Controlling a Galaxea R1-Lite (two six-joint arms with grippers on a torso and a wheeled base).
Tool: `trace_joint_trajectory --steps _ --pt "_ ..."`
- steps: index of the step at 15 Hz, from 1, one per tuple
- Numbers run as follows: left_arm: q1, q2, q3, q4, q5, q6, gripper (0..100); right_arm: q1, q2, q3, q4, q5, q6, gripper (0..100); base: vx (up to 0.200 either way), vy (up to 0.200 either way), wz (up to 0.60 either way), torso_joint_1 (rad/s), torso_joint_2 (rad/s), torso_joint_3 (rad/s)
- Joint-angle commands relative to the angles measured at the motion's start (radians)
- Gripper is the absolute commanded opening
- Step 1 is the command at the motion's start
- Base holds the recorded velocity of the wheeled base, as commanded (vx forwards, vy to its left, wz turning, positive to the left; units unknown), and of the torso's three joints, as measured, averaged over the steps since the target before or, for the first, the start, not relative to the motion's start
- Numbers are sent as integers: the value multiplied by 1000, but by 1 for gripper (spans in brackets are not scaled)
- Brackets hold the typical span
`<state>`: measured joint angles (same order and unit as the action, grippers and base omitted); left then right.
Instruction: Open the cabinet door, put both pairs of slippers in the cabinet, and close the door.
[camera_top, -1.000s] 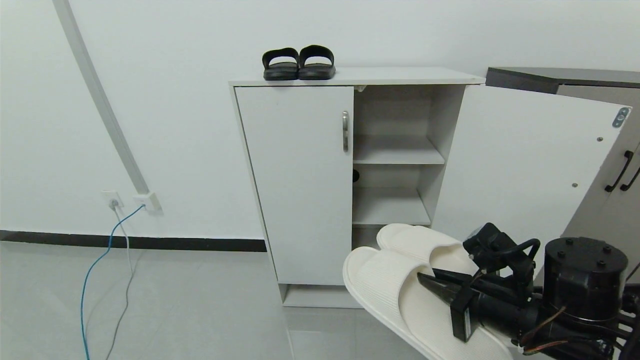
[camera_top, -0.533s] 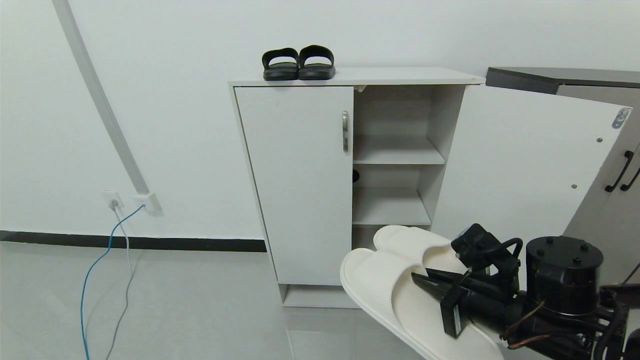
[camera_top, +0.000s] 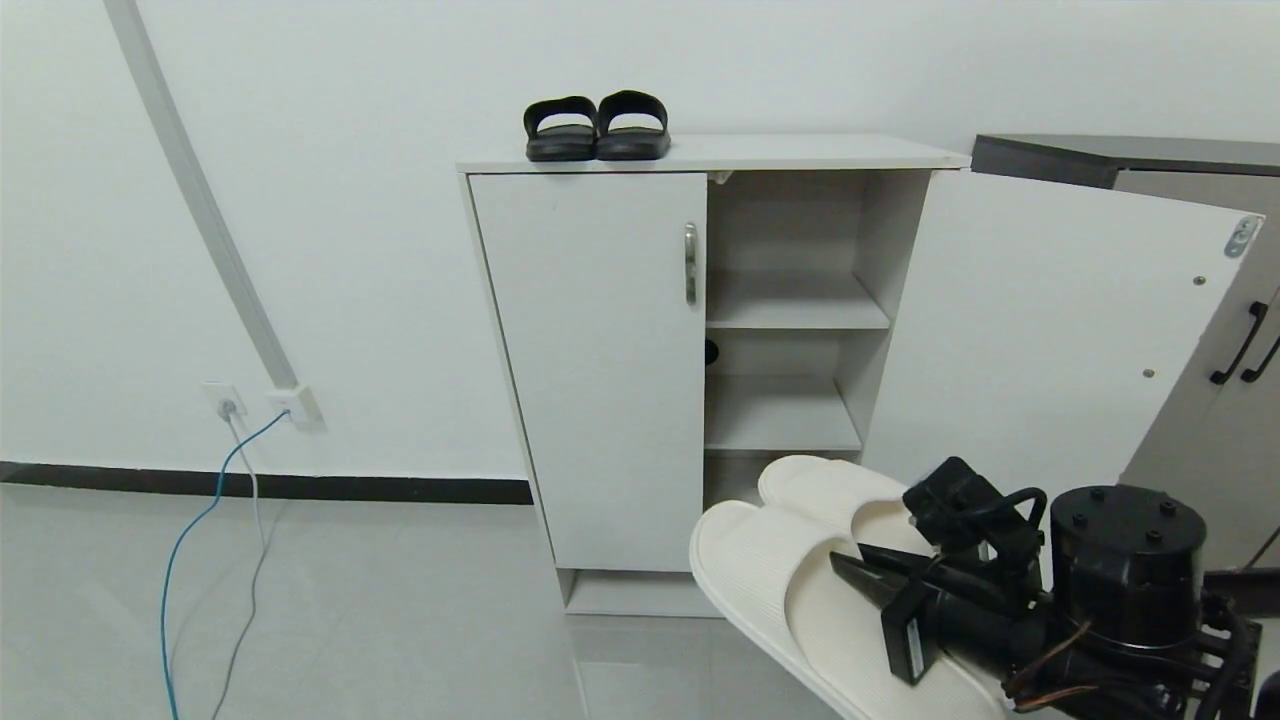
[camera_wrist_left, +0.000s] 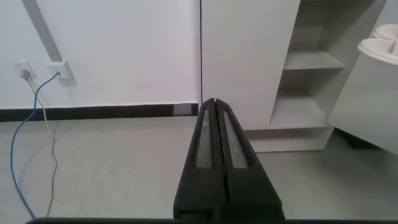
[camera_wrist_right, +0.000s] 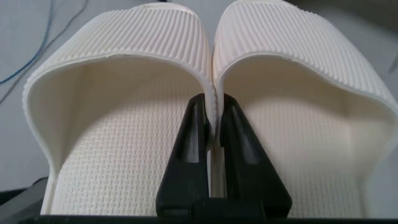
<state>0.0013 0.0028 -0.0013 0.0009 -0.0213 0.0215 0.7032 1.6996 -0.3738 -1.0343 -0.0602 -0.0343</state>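
White ribbed slippers (camera_top: 790, 570) hang as a pair from the right gripper (camera_top: 842, 562), low and just in front of the open right half of the cabinet (camera_top: 800, 152). In the right wrist view its jaws are pressed together on the two inner side walls of the slippers where they meet, so both shoes ride on one pinch. The door (camera_top: 1040, 330) stands swung wide to the right, close beside the arm. The black slippers (camera_top: 597, 128) sit on the cabinet's top, toward its left end, not yet stored. The left gripper (camera_wrist_left: 214, 106) is pressed together on nothing and is well apart from the cabinet.

The step in hand looks to be placing the white pair inside. To do it well, the arm should lower the pair until the soles are just above the floor of the lowest bay, then go in toes first and level, keeping off the door. The pinch is narrow and on soft walls, so a slow, untilted move would help keep either shoe from slipping out. The jaws should part only once the soles rest on the board. The upper shelf (camera_top: 795, 310) would remain for the black pair. The lowest bay is mostly hidden behind the slippers, so whether it is clear cannot be told.
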Motion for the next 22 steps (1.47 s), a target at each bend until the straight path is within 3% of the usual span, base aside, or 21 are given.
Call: trace_joint_trajectory --steps 1,2,3,4,7,12,14,20,22 --pt "0 -1 0 1 0 0 0 44 45 -53 0 -86 25 0 0 0 0 0 0 0" --pt "0 -1 0 1 0 0 0 55 57 -68 0 -109 40 0 0 0 0 0 0 0" --pt "0 -1 1 1 0 2 0 93 101 -146 3 -271 96 0 0 0 0 0 0 0" --pt "0 -1 1 1 0 0 0 102 134 -198 5 -369 112 0 0 0 0 0 0 0" --pt "0 -1 0 1 0 0 0 91 224 -298 17 -486 149 0 0 0 0 0 0 0" --pt "0 -1 0 1 0 0 0 93 292 -514 289 -710 312 0 0 0 0 0 0 0" --pt "0 -1 0 1 0 0 0 91 333 -536 293 -754 332 0 0 0 0 0 0 0" --pt "0 -1 0 1 0 0 0 87 368 -534 290 -759 335 0 0 -200 0 6 2 3" --pt "0 -1 0 1 0 0 0 87 377 -537 292 -754 333 0 0 0 0 0 0 0"
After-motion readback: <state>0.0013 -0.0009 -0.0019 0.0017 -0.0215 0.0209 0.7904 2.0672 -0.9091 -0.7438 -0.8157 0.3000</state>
